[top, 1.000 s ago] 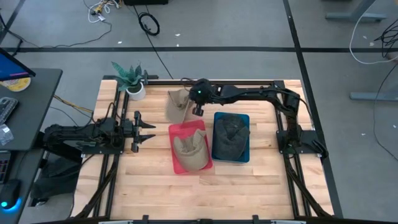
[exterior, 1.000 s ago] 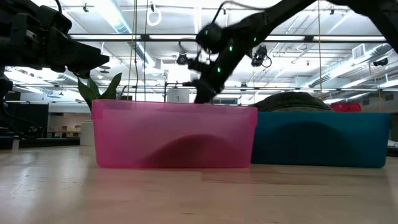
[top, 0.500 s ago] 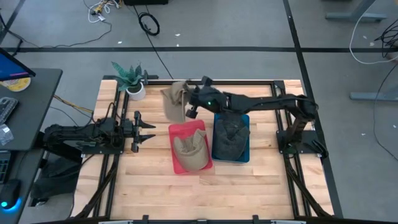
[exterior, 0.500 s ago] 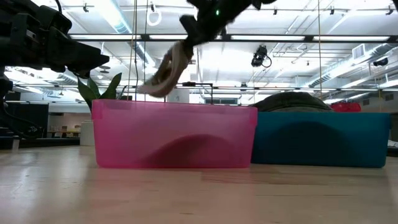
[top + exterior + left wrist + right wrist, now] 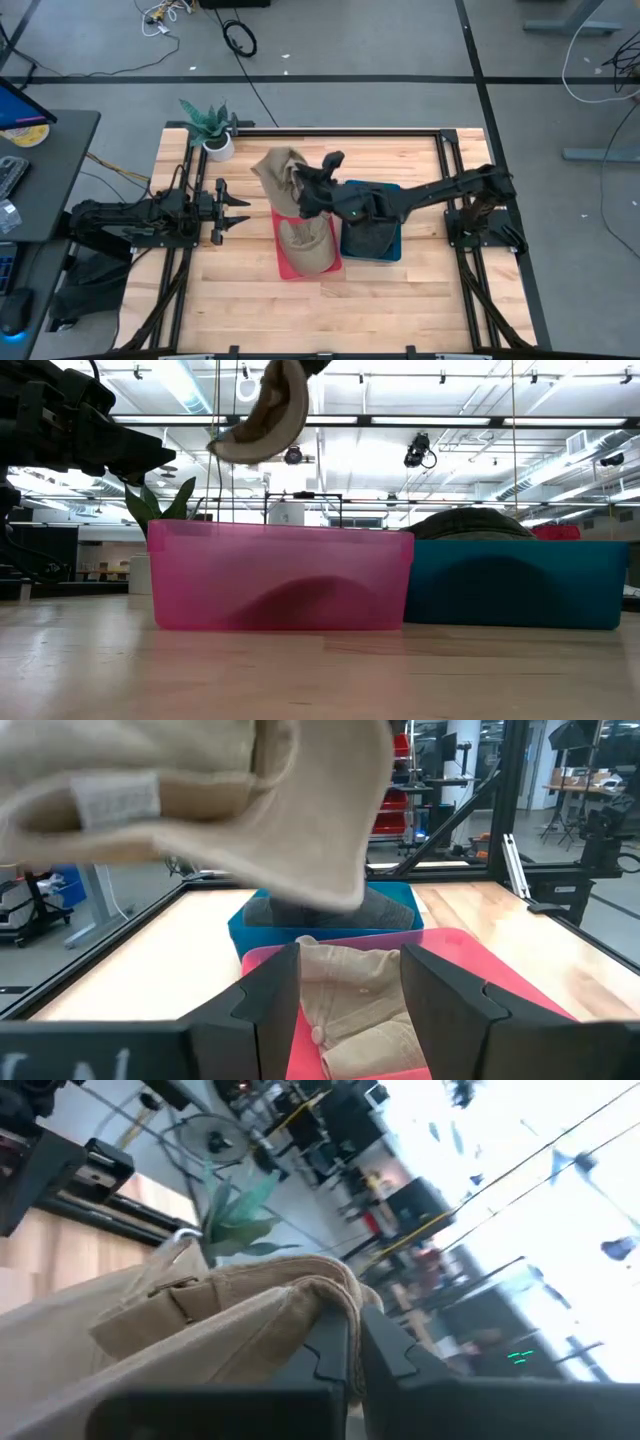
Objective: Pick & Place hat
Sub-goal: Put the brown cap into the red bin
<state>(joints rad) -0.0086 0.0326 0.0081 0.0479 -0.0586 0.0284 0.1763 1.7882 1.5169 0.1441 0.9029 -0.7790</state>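
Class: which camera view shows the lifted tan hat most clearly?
The high view: the lifted tan hat shows whole, held by the right gripper above the pink bin. The low view shows it hanging overhead; both wrist views show only close-up parts.

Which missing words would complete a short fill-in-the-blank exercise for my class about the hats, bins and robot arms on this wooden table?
1. The right end effector holds a floppy tan fabric hat in the air above the ____ plastic bin.
2. That bin already contains ____ tan hat.
3. The dark grey hat lies in the ____ plastic bin.
4. The left end effector holds ____.

Missing words: pink; one; blue; nothing
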